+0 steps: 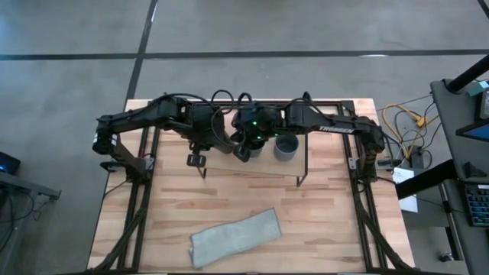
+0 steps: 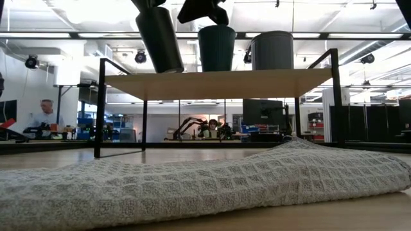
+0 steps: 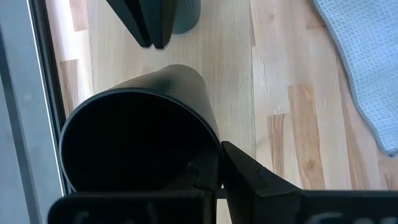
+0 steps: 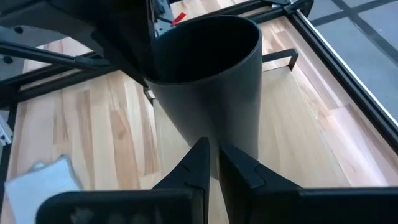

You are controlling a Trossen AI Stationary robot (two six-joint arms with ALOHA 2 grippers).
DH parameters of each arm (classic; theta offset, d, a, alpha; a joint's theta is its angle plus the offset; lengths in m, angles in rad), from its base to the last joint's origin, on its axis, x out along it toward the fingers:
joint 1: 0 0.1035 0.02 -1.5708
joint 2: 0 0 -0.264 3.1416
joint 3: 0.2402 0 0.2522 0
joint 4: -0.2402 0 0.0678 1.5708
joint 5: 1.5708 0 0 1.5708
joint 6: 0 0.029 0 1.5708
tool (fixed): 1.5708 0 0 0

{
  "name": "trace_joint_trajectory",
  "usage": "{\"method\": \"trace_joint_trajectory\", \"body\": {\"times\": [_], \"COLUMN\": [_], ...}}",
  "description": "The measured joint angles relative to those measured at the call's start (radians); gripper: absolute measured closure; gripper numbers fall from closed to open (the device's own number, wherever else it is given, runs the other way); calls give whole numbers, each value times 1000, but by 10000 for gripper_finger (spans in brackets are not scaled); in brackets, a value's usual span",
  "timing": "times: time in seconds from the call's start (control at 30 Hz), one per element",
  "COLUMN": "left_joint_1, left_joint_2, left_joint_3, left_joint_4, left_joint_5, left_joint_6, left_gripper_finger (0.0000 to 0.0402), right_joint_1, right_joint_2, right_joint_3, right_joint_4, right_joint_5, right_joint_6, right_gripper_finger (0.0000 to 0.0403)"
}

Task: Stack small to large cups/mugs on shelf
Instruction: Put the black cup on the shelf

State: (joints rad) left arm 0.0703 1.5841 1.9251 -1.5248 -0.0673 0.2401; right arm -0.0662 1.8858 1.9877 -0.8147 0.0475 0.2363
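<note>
The light-wood shelf (image 2: 212, 83) stands at the table's far middle (image 1: 252, 164). On it stand the dark teal cup (image 2: 216, 48) in the middle and the grey-blue mug (image 2: 272, 50) to its right (image 1: 286, 147). My left gripper (image 3: 214, 165) is shut on the black cup (image 2: 160, 38), which is tilted over the shelf's left part. My right gripper (image 4: 212, 152) is shut just above the teal cup (image 2: 202, 9), between it and the black cup's base (image 4: 214, 124). My left gripper holds the black cup by its rim (image 3: 212, 149), one finger inside the mouth and one finger (image 3: 249, 180) outside the wall. It comes slanting down from above and the left. The cup tilts, base toward the teal cup; I cannot tell whether its low edge (image 2: 173, 68) touches the shelf. My right gripper: I cannot tell whether its shut fingers touch the black cup or the teal cup.
A grey waffle-weave towel (image 1: 235, 237) lies on the table's near part, filling the low view's foreground (image 2: 192, 179). Black frame rails (image 1: 145, 198) run along both table sides. People sit in the room behind (image 2: 45, 112).
</note>
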Motion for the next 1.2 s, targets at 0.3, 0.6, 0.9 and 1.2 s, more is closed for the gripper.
{"method": "trace_joint_trajectory", "body": {"times": [0.3,0.6,0.9,1.2], "left_joint_1": [0,0,0,0], "left_joint_2": [9,39,39,39], "left_joint_3": [-1,-3,-3,-3], "left_joint_4": [41,45,68,78], "left_joint_5": [0,2,-4,-10], "left_joint_6": [-1,-25,-71,-77], "left_gripper_finger": [401,401,402,401], "right_joint_1": [-4,-11,-11,-12], "right_joint_2": [1,1,1,2], "right_joint_3": [-33,-94,-97,-97], "right_joint_4": [43,43,53,62], "right_joint_5": [8,10,16,14], "right_joint_6": [0,34,29,22], "right_gripper_finger": [381,380,380,380]}}
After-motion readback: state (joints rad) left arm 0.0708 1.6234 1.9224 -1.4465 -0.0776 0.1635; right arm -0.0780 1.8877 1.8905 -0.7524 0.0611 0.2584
